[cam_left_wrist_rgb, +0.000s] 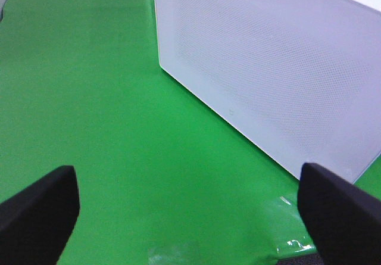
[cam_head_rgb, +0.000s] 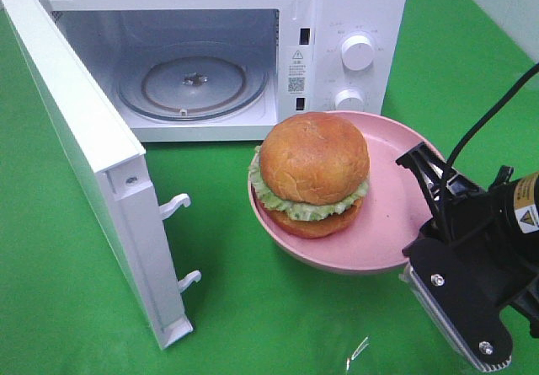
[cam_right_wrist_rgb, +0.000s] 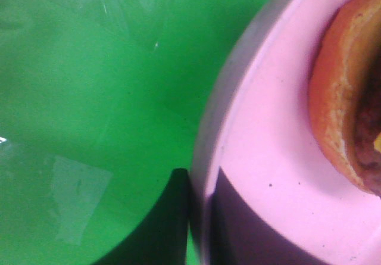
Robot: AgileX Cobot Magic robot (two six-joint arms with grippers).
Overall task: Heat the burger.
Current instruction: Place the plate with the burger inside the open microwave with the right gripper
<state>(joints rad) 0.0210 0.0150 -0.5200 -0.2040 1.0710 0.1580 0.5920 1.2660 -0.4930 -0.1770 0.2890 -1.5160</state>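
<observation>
Though the sticker (cam_head_rgb: 297, 57) on the microwave (cam_head_rgb: 354, 13) is too tiny to read, right gripper (cam_right_wrist_rgb: 199, 177) is pinching the plate (cam_right_wrist_rgb: 262, 128) rim, left gripper (cam_left_wrist_rgb: 187, 178) spread wide, empty.

Your bench (cam_head_rgb: 253, 308) wears a bright green cover from edge to edge. Directly on it, toward the back, stands the white microwave (cam_head_rgb: 354, 21), its door (cam_head_rgb: 93, 164) swung wide and reaching out over the green on the left of the high view. In front of the microwave's control panel you see the pink plate (cam_head_rgb: 396, 215) (whether its base rests on the cover or sits a little above it cannot be told). Patches of clear tape (cam_right_wrist_rgb: 77, 199) shine on the cover near the plate.
</observation>
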